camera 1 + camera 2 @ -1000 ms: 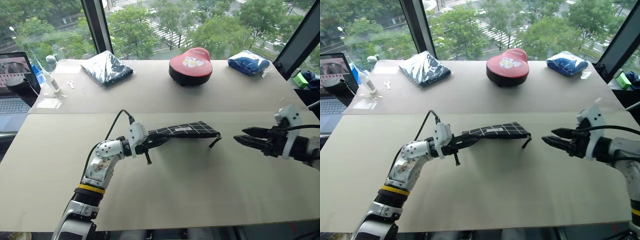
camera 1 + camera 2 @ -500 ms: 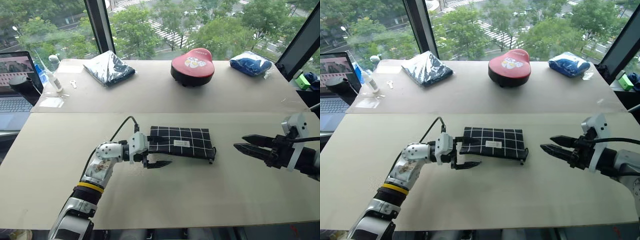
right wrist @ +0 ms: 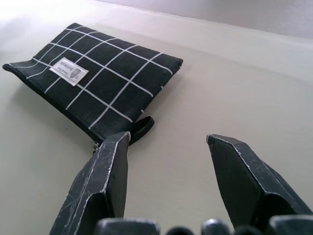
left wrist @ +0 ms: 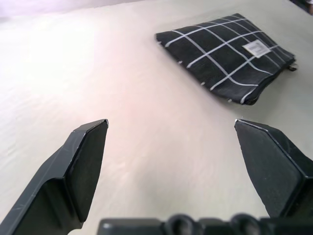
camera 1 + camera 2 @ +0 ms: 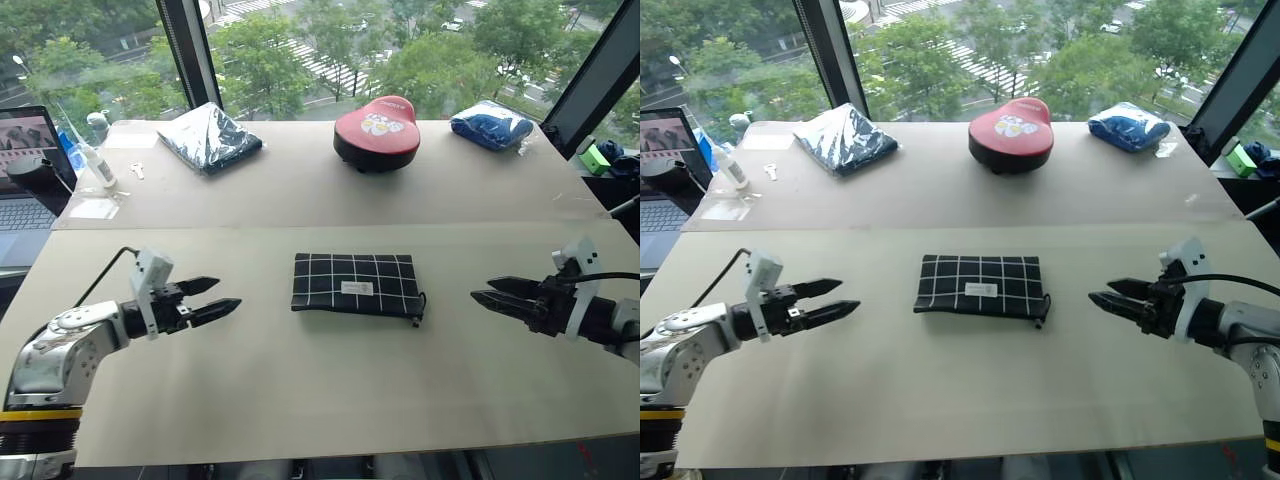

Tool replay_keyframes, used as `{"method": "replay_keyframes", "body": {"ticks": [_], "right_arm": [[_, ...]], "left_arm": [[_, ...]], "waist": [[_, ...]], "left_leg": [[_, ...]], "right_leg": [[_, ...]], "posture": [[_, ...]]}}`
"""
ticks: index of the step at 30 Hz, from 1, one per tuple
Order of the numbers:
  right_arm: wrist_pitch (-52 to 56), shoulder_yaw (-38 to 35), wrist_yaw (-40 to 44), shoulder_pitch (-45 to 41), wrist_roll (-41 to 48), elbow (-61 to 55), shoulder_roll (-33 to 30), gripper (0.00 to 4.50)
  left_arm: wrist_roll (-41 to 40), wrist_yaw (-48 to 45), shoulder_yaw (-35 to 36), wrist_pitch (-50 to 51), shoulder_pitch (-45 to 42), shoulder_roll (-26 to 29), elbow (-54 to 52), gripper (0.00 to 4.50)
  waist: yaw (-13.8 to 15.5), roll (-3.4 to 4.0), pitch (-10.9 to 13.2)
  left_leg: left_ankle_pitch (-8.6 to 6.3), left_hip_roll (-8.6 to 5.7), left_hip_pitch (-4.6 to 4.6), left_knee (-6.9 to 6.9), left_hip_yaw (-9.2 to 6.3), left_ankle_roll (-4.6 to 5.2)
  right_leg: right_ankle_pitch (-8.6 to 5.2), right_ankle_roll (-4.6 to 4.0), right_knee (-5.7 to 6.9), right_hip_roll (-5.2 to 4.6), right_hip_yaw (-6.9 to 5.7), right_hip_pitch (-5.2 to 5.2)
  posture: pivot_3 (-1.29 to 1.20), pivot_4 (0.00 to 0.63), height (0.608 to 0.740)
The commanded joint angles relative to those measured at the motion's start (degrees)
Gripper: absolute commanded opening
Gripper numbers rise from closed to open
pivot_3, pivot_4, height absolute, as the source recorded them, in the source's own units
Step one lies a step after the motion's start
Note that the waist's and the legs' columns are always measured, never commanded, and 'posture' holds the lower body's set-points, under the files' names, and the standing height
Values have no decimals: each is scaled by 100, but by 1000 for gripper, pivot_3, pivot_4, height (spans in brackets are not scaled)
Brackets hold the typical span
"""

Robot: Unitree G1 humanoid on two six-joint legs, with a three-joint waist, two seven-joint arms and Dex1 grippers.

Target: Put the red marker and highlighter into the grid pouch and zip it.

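The grid pouch [image 5: 355,285] lies flat in the middle of the near table, white label up, its black pull cord [image 5: 418,318] at the right end. My left gripper [image 5: 228,291] hovers well to its left, open and empty, pointing toward it. In the left wrist view the pouch [image 4: 227,54] lies beyond the spread fingers [image 4: 83,156]. My right gripper [image 5: 481,289] hangs a short way right of the pouch, open with nothing in it. The right wrist view shows the cord [image 3: 139,128] just ahead of that gripper [image 3: 167,137]. The red marker and the highlighter are out of view.
On the far table stand a red rounded case [image 5: 378,125], a dark clear-wrapped bundle [image 5: 210,135] and a blue wrapped bundle [image 5: 492,122]. A laptop [image 5: 25,170] and a small bottle [image 5: 95,160] sit at the far left. A seam [image 5: 330,224] joins the two tabletops.
My left gripper opened and let go of the pouch's left end, then swung away to the left. The pouch dropped flat onto the table. The right gripper sank a little.
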Motion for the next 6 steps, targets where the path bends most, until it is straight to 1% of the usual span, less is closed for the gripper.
{"method": "replay_keyframes", "body": {"ticks": [1,4,6], "right_arm": [[-301,40,95,-239,-136,273,-87,2824],[-338,181,92,-506,-179,520,-8,2824],[-368,273,75,-576,-224,598,38,2824]], "left_arm": [[-175,213,557,135,126,84,-125,4462],[-208,352,801,64,432,-65,-436,4462],[-261,453,894,63,535,-152,-562,4462]], "waist": [[10,0,0],[-11,1,0],[-13,1,0]], "left_leg": [[0,0,2,0,0,-1],[-2,1,4,-3,0,-9],[-15,1,2,-7,1,-37]], "right_leg": [[0,0,0,0,0,0],[0,-1,1,-1,0,-4],[1,-2,2,-4,6,-6]], "posture": [[0,150,740],[0,150,740],[0,150,740]]}}
